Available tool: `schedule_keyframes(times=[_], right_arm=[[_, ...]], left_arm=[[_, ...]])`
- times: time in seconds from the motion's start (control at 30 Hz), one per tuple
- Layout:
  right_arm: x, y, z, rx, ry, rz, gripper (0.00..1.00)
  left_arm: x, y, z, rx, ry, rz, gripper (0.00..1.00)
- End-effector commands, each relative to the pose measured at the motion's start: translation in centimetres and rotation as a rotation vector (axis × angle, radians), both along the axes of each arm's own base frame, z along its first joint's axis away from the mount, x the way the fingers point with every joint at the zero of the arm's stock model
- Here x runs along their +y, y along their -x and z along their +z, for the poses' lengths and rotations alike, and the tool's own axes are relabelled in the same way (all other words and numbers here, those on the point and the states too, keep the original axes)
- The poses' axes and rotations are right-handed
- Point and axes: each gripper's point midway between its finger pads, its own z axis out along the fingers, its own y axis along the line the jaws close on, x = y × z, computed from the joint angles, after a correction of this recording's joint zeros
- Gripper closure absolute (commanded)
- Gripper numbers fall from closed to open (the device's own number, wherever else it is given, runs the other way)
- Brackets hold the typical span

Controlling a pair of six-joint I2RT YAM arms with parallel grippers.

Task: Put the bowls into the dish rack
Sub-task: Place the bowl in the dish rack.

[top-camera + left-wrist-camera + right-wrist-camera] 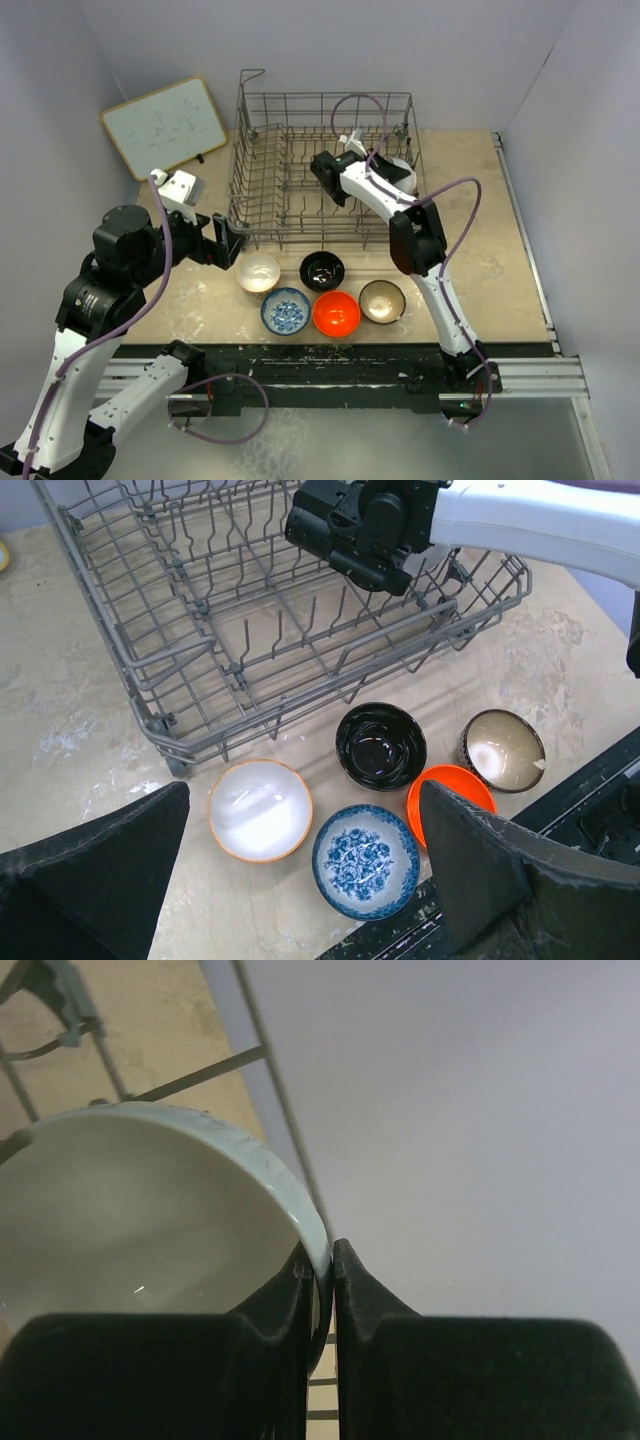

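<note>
The grey wire dish rack stands at the back of the table. Inside its right end my right gripper is shut on the rim of the white bowl. In the right wrist view the fingertips pinch that rim, with the white bowl to their left and a rack wire behind. In front of the rack sit the cream bowl, black bowl, blue-and-white bowl, orange-red bowl and brown-rimmed bowl. My left gripper hovers open and empty near the rack's front left corner.
A white board leans at the back left beside the rack. Grey walls close the table on three sides. The right arm's forearm crosses the rack's front right corner. The front row of bowls lies close to the table's near edge.
</note>
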Motion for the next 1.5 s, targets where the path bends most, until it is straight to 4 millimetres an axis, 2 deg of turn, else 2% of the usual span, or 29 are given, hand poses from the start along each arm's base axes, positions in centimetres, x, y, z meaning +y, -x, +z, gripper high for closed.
schedule_keyframes(times=[0.0,0.1,0.17,0.23,0.3,0.37,0.43,0.53,0.7,0.9,1.1,1.17,1.27,1.37,1.47], right_arm=[[0.0,0.2,-1.3,0.098,0.245,0.013,0.89],[0.5,0.0,-1.8,0.100,0.249,0.021,0.84],[0.6,-0.1,-1.7,0.094,0.245,0.021,0.68],[0.7,-0.1,-1.0,0.074,0.231,0.021,0.43],[0.6,-0.1,-0.1,0.054,0.216,0.019,0.24],[0.6,0.0,0.8,0.031,0.202,0.016,0.10],[0.5,0.0,1.7,0.016,0.191,0.015,0.02],[0.4,0.2,3.2,-0.016,0.166,0.013,0.00],[0.1,0.8,4.0,-0.008,0.116,0.012,0.00],[-0.2,1.4,2.2,0.074,0.042,0.013,0.00],[0.3,1.2,-0.1,0.165,-0.063,0.027,0.00],[1.0,0.7,-0.9,0.187,-0.146,0.060,0.00],[2.3,0.0,-1.1,0.207,-0.277,0.149,0.00],[4.5,-0.3,-1.8,0.251,-0.455,0.260,0.00],[6.0,-0.4,-2.3,0.297,-0.542,0.329,0.00]], left_arm=[[0.4,-0.3,0.1,-0.024,-0.013,0.013,0.01],[0.5,-0.2,0.2,-0.029,-0.011,0.018,0.01],[0.6,-0.1,0.1,-0.029,-0.014,0.019,0.01],[0.6,0.0,0.2,-0.031,-0.017,0.020,0.01],[0.6,-0.1,0.2,-0.033,-0.017,0.021,0.01],[0.6,-0.1,0.2,-0.032,-0.016,0.017,0.01],[0.5,-0.1,0.2,-0.033,-0.015,0.017,0.01],[0.6,-0.1,0.2,-0.033,-0.017,0.019,0.01],[0.5,-0.2,0.4,-0.034,-0.014,0.018,0.01],[0.3,-0.3,0.6,-0.032,-0.005,0.012,0.01],[0.1,-0.4,0.6,-0.028,0.003,0.009,0.01],[0.1,-0.5,0.6,-0.026,0.003,0.009,0.01],[0.0,-0.6,0.5,-0.025,0.002,0.010,0.01],[-0.1,-0.8,0.5,-0.022,0.002,0.008,0.01],[-0.2,-1.0,0.4,-0.021,0.001,0.007,0.01]])
